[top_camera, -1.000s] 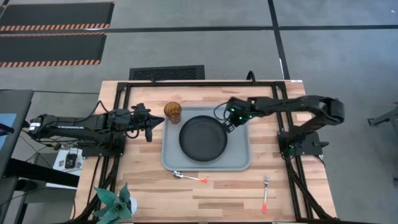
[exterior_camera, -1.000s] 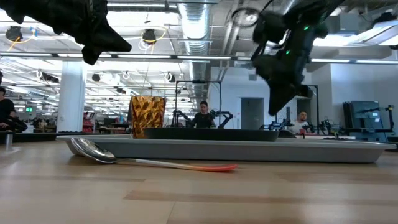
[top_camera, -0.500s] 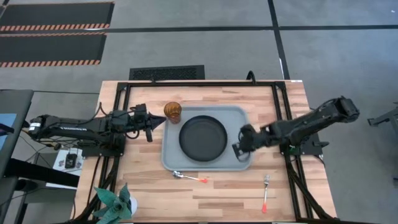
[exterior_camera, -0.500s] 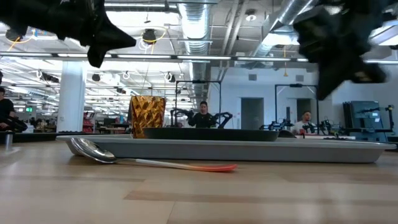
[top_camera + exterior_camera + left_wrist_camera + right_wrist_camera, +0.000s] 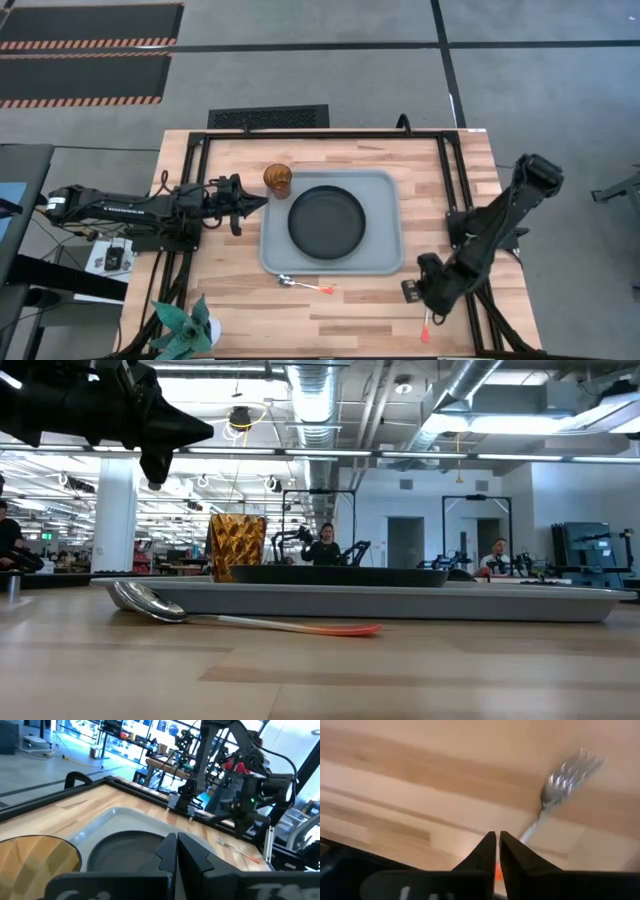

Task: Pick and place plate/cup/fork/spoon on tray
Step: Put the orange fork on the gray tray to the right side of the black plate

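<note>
The black plate (image 5: 326,221) lies in the middle of the grey-blue tray (image 5: 385,205). The amber cup (image 5: 278,180) stands at the tray's far left corner. The spoon (image 5: 305,285) lies on the table in front of the tray's near rim, and also shows in the low view (image 5: 150,600). The fork (image 5: 565,777) lies on the table near the near right corner; in the high view only its red handle (image 5: 425,330) shows. My right gripper (image 5: 425,300) is slightly open, low over the fork's neck. My left gripper (image 5: 262,201) is shut, in the air left of the tray beside the cup.
A green paper plant (image 5: 185,325) stands at the table's near left corner. Black frame rails run along the table's left, right and far edges. Bare wood lies between the spoon and the fork. People stand in the room behind the table.
My right gripper has swung from over the tray's far right part toward the table's near right corner and come over the fork, leaving the low view. It has begun to open. The plate, cup, spoon and fork have not moved.
</note>
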